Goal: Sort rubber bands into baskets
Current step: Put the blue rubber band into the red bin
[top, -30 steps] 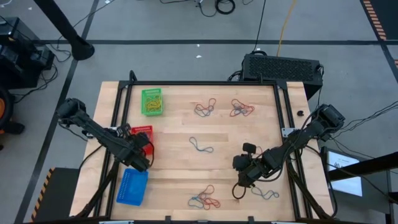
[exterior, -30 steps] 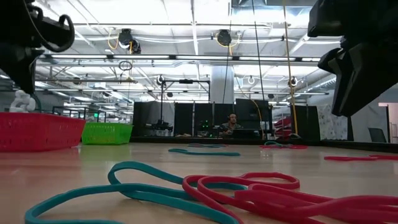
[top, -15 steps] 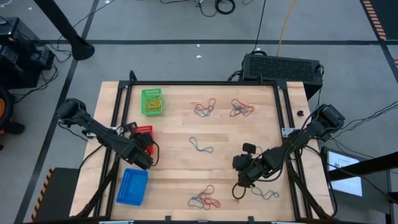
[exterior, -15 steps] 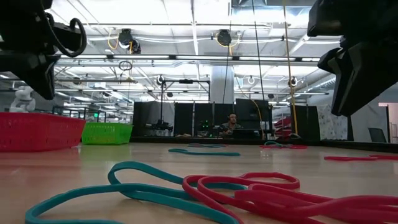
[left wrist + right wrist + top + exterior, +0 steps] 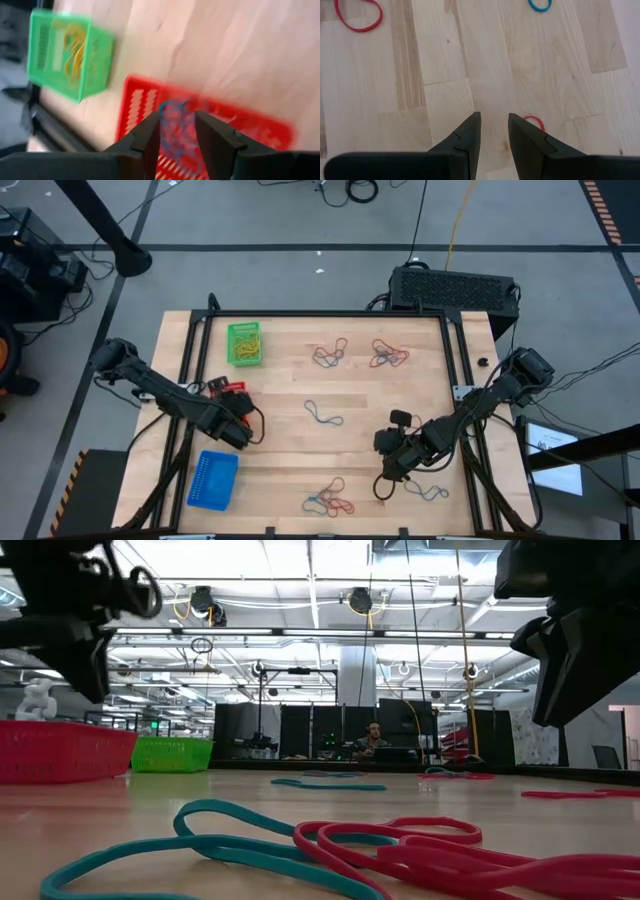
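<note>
The rubber bands (image 5: 330, 502) lie scattered in loose clusters over the desk (image 5: 290, 380): a red-and-blue tangle near the front edge, a single blue band (image 5: 323, 414) mid-desk, two more red-blue knots (image 5: 330, 355) toward the back. One blue band (image 5: 175, 125) lies in the red basket, directly below the left gripper (image 5: 176, 131), whose jaws stand narrowly apart and empty. The blue basket (image 5: 212, 479) sits apart, nearer the front edge. Thin springy elastic may cling to a finger or bounce off a mesh rim. The green basket (image 5: 243, 343), holding yellow loops, stands farther back. All three baskets are light perforated plastic rectangles, likely to skid if nudged. The right gripper (image 5: 493, 131) hovers over bare pale wood planks with its jaws slightly parted and empty, a small red band (image 5: 535, 121) just beside one finger.
</note>
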Controlling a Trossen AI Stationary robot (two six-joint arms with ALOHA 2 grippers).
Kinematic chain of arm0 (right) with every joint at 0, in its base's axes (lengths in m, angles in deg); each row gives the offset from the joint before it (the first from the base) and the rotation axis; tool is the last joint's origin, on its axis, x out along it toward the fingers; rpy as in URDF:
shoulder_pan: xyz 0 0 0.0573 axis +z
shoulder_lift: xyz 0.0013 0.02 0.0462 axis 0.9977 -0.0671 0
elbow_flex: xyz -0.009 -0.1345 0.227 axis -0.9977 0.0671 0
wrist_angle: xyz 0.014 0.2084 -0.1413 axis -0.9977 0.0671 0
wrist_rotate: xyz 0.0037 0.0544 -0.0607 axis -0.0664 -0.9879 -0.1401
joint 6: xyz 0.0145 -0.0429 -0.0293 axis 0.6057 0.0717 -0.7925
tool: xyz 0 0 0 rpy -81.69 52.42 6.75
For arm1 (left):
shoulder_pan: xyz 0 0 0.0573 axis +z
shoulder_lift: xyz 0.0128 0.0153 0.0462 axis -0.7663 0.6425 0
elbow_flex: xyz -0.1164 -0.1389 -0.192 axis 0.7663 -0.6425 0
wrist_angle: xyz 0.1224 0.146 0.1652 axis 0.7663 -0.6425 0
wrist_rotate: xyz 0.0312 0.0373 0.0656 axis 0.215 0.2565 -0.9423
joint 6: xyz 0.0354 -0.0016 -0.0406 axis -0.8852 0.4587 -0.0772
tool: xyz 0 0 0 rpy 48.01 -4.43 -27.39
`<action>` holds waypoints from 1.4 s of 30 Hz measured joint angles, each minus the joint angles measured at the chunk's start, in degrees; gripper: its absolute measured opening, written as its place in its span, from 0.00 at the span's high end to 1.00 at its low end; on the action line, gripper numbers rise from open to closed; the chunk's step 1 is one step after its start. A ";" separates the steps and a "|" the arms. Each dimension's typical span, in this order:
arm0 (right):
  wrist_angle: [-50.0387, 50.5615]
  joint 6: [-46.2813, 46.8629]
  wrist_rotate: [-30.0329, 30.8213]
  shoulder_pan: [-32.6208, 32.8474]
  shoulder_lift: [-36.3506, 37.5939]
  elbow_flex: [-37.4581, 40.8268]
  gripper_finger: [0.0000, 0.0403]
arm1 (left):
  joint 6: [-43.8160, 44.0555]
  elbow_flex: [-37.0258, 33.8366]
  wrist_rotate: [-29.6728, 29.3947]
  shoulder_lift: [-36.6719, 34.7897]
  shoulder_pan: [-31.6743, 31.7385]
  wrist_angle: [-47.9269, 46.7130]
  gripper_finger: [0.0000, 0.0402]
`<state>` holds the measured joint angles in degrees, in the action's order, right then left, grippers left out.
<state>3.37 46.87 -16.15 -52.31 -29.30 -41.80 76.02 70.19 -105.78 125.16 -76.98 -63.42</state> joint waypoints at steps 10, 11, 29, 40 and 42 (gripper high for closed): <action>-5.19 -2.51 0.25 -2.30 -0.02 0.00 0.77 | -22.26 2.34 -1.95 0.45 3.00 32.33 0.68; -6.38 -3.22 0.24 -2.86 -0.02 0.00 0.77 | -25.02 2.34 -1.46 0.87 3.90 37.09 0.68; -15.00 -8.62 -6.24 -3.58 -0.02 0.00 0.77 | -29.57 4.72 29.35 21.63 -3.88 86.58 0.68; -20.61 -7.05 -8.41 -3.58 -0.02 0.00 0.77 | -28.53 12.13 20.76 33.14 -9.24 85.04 0.68; -22.12 -7.07 -9.09 -3.43 -0.02 0.00 0.77 | -27.91 12.13 19.35 34.10 -9.22 84.84 0.68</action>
<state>-18.74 39.80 -25.24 -55.74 -29.32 -41.80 48.11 82.32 -86.43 159.25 -86.21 21.43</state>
